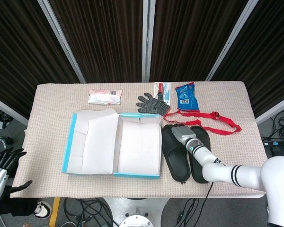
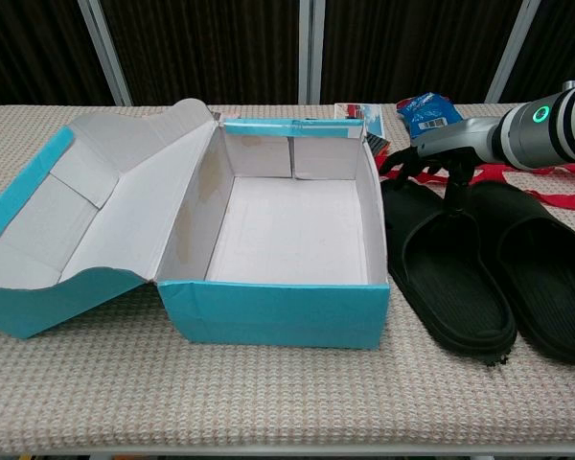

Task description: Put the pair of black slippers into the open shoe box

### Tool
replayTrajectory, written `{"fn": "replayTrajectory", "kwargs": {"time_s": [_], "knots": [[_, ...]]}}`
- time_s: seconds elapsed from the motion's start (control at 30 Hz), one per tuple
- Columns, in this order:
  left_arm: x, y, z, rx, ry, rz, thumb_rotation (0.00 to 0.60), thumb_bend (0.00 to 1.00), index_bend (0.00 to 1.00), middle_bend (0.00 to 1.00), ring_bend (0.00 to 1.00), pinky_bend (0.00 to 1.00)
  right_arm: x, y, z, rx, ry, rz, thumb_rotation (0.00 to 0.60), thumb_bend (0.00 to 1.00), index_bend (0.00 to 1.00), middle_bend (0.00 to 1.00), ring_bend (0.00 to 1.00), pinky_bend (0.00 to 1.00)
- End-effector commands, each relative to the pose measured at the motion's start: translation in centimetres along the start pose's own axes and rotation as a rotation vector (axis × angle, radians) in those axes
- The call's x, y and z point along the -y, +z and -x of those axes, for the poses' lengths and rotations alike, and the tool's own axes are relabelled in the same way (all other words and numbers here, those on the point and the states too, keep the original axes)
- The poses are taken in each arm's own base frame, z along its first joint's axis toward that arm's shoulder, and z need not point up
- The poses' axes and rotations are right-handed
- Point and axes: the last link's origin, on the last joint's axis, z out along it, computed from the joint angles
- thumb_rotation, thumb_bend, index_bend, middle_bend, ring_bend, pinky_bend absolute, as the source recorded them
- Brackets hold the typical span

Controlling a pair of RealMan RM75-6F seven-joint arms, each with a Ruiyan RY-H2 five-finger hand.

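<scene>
A beige woven cloth covers the table (image 1: 52,104). Behind it hang dark curtains (image 1: 104,38) between slanting metal posts (image 1: 61,40). Cables (image 1: 85,208) lie on the grey floor.

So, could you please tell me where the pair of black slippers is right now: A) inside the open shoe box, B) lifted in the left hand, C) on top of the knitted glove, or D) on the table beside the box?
D: both black slippers lie flat on the table, next to the empty shoe box.

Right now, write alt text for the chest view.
The right hand reaches over the top of two black slippers lying beside an open, empty blue shoe box on a beige tablecloth.
</scene>
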Motion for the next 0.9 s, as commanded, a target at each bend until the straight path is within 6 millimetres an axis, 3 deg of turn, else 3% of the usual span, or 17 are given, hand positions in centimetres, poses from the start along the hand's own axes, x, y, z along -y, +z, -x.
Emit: {"fn": "replayTrajectory", "kwargs": {"time_s": [0.03, 0.53, 0.9], "knots": [[0.0, 0.0, -0.1, -0.002, -0.002, 0.0, 0.6, 0.1, 0.17, 0.13, 0.03, 0.07, 0.1, 0.1, 0.1, 0.005, -0.007, 0.002, 0.6, 0.06, 0.16, 0.2, 0.0, 0.0], [0.1, -0.1, 0.2, 0.016, 0.0, -0.002, 0.6, 0.1, 0.17, 0.13, 0.03, 0.07, -0.4, 0.1, -0.2, -0.082, -0.027, 0.034, 0.6, 0.06, 0.46, 0.43, 0.04, 0.0], [0.1, -0.5, 0.2, 0.028, 0.007, -0.008, 0.6, 0.1, 0.17, 0.13, 0.03, 0.07, -2.6, -2.7, -2.0, -0.15, 0.04, 0.035, 0.6, 0.06, 0.49, 0.45, 0.05, 0.0]]}}
